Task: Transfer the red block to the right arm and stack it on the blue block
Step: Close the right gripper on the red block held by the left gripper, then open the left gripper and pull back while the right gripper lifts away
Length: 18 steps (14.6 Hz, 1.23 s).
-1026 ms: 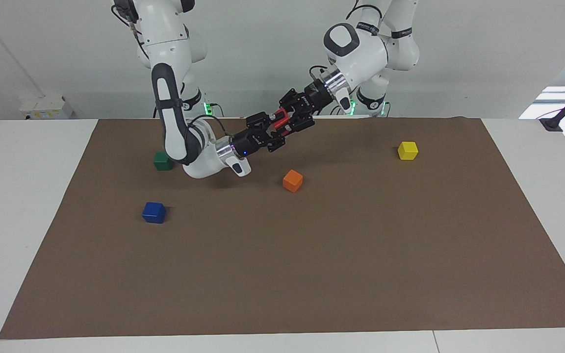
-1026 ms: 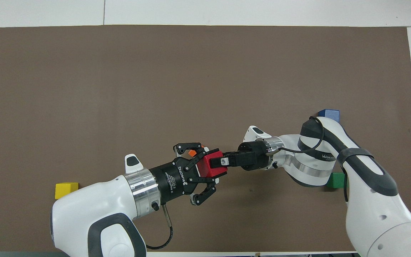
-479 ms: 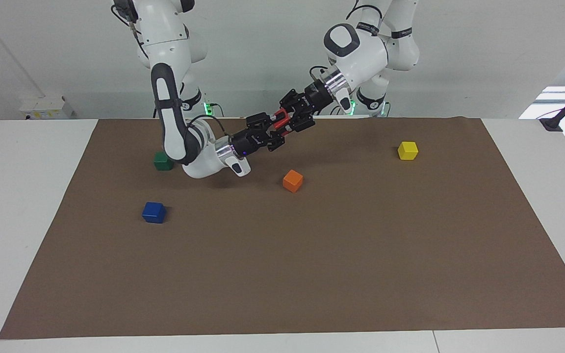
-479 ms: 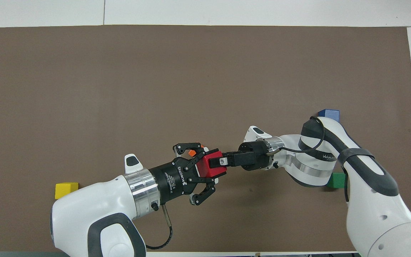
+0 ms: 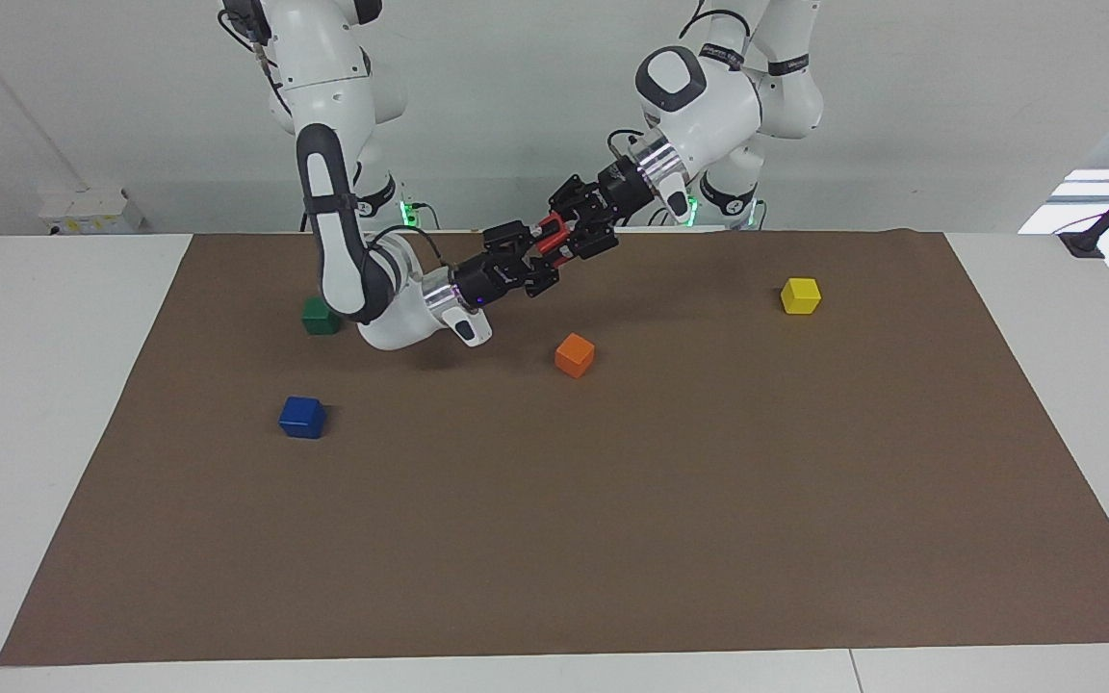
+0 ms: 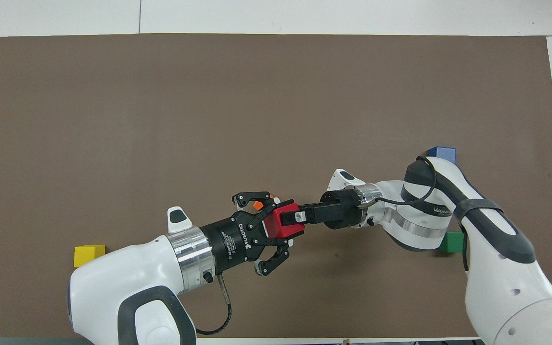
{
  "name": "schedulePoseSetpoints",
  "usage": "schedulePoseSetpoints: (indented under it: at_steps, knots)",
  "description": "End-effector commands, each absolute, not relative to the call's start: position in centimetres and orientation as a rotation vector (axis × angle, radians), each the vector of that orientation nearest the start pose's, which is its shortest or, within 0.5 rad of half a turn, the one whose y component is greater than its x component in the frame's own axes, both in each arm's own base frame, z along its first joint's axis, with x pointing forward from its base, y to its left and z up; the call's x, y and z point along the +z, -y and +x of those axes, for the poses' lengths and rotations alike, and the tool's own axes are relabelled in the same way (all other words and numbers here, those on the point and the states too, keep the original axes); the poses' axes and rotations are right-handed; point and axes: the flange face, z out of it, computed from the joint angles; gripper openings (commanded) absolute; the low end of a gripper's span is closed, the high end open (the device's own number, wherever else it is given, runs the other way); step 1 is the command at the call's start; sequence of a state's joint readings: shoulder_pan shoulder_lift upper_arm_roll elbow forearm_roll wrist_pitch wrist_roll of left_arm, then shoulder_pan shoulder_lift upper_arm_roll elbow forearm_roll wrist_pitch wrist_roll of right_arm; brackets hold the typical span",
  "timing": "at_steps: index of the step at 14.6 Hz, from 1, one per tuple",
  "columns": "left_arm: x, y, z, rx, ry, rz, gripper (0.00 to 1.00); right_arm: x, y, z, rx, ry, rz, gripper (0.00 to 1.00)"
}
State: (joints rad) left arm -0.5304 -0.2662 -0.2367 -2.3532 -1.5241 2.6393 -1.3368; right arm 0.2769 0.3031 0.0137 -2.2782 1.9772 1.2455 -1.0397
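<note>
Taking 12 o'clock as straight away from the robots: both arms meet in the air over the brown mat, approx. mid-width of the worktop and toward the robots' edge. The red block is up off the mat, caught between the two claws. The left claw comes in from approx. 8 o'clock, wrist nearly level, and its two fingers lie against opposite sides of the block, outer links splayed wide. The right claw comes in from approx. 3 o'clock, tip to tip w/ the left one, and is closed on the same block; one dark finger lies flat across the block's top face in the overhead view. So the block has two grips on it at once. The blue block sits alone on the mat toward the right arm's end, at approx. 2 o'clock from the red block, w/ nothing on it; the right arm's forearm partly covers it from overhead. A green cube lies nearer the robots than the blue one, approx. 6 o'clock from it, by the right arm's elbow. An orange cube rests on the mat below the claws. A yellow cube sits toward the left arm's end, approx. 9 o'clock from the red block.
</note>
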Motion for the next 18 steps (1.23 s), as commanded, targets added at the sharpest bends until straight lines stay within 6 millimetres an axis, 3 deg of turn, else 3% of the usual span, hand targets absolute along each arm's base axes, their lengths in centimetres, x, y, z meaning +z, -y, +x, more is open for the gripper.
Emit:
schedulePoseSetpoints:
  at_steps: [1, 5, 11, 15, 18]
  knots:
    - [47.9, 32.2, 37.1, -0.735, -1.694, 1.319, 1.0, 31.6, -25.4, 45.9, 0.029, 0.093, -1.087, 0.0]
    - [47.7, 31.9, 37.3, -0.732, -1.7, 1.314, 1.0, 31.6, -25.5, 45.8, 0.03, 0.094, -1.087, 0.0]
    - [46.9, 27.6, 39.7, -0.734, -1.696, 1.301, 1.0, 32.4, -25.4, 46.3, 0.043, 0.08, -1.105, 0.0]
    - [45.8, 24.6, 39.4, -0.704, -1.683, 1.325, 1.0, 33.9, -24.2, 48.6, 0.044, 0.024, -1.166, 0.0]
    - [45.0, 23.0, 38.9, -0.69, -1.628, 1.389, 1.0, 36.2, -22.5, 50.6, 0.028, -0.039, -1.254, 0.0]
